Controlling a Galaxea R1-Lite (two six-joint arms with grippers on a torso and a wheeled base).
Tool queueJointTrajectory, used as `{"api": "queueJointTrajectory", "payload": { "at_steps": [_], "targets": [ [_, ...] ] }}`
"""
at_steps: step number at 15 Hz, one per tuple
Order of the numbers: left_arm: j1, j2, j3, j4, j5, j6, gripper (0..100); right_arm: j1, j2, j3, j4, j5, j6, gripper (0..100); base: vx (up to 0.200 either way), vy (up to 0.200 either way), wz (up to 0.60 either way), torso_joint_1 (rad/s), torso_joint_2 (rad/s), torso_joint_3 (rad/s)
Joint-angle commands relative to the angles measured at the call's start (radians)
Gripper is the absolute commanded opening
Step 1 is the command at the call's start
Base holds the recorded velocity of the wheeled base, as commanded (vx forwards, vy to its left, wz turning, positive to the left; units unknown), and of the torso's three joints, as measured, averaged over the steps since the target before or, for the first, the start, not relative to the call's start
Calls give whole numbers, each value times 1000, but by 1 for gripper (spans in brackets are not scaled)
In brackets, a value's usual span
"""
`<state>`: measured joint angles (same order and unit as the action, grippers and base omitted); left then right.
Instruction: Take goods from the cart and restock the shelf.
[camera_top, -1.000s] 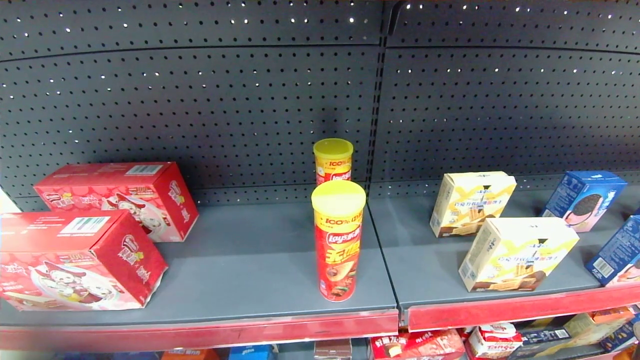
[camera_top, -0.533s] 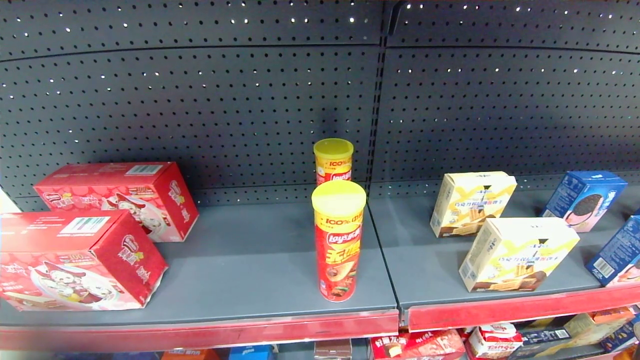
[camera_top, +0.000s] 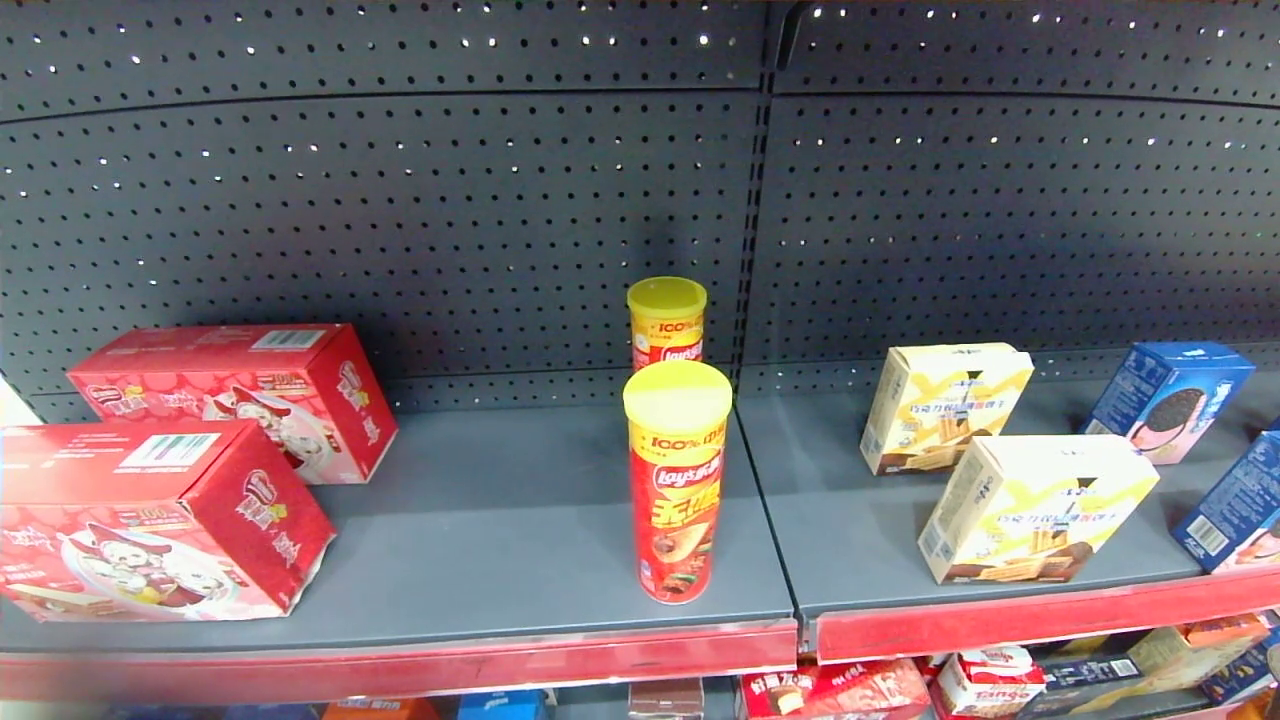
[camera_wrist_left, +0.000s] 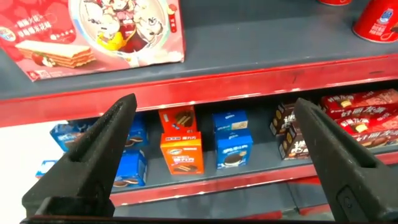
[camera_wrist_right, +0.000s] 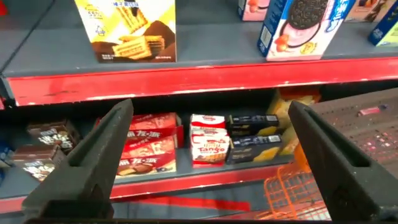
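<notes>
L jaws: my left gripper (camera_wrist_left: 214, 165) is spread wide, nothing btwn the fingers (camera_wrist_left: 93, 165), no contact w/ any goods.
R jaws: my right gripper (camera_wrist_right: 211, 165) is also wide open and holds nothing.
Shelf: grey shelf (camera_top: 520, 520) w/ red front strip and a perforated back panel. Both my grippers are in front of its edge, apart from it.
Cans vs jaws: the front chip can (camera_top: 678, 480) stands upright near the shelf's front edge, about mid-shelf. The rear chip can (camera_top: 666, 322) is upright right behind it, by the back panel. Neither is btwn my jaws. In the left wrist view only the front can's base shows, well off from the fingers.
Left side goods: front red box (camera_top: 150, 520) at the front edge, rear red box (camera_top: 240, 395) behind it, both lying flat. In the left wrist view the front one sits beyond my fingers, not touched.
Right side goods: front yellow box (camera_top: 1035, 505) and rear yellow box (camera_top: 940, 405) stand upright, turned at an angle. Blue boxes (camera_top: 1165, 400) are further right. The right wrist view has the front yellow box beyond my jaws, clear of them.
Lower shelf: the lower shelf (camera_wrist_left: 205, 180) shows through the gap of my L jaws, w/ an orange box (camera_wrist_left: 181, 149) and blue packs (camera_wrist_left: 233, 146) on it. It also holds red packs (camera_wrist_right: 149, 149), seen past my R jaws.
Cart: an orange wire basket (camera_wrist_right: 289, 193) is low down by my R gripper, not btwn the fingers. Can't tell its contents.
</notes>
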<state>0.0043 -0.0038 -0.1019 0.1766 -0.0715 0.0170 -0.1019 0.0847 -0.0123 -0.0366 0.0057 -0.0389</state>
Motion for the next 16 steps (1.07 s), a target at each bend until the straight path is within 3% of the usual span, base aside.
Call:
{"api": "queueJointTrajectory", "payload": {
  "at_steps": [1,4,6,12,16],
  "targets": [
    [0,4,1,0,7,-8,100,-1,6,2,-3,3,33,100,0,0,0,0,0,0],
    [0,4,1,0,1,-5,100,1,6,0,-2,30,7,100,0,0,0,0,0,0],
    [0,4,1,0,1,-3,100,1,6,0,0,145,1,100,0,0,0,0,0,0],
    [0,4,1,0,4,-19,100,-1,6,0,-3,109,-7,100,0,0,100,0,0,0],
    [0,4,1,-8,2,-54,100,-1,6,0,-2,112,-9,100,0,0,0,0,0,0]
  ]
}}
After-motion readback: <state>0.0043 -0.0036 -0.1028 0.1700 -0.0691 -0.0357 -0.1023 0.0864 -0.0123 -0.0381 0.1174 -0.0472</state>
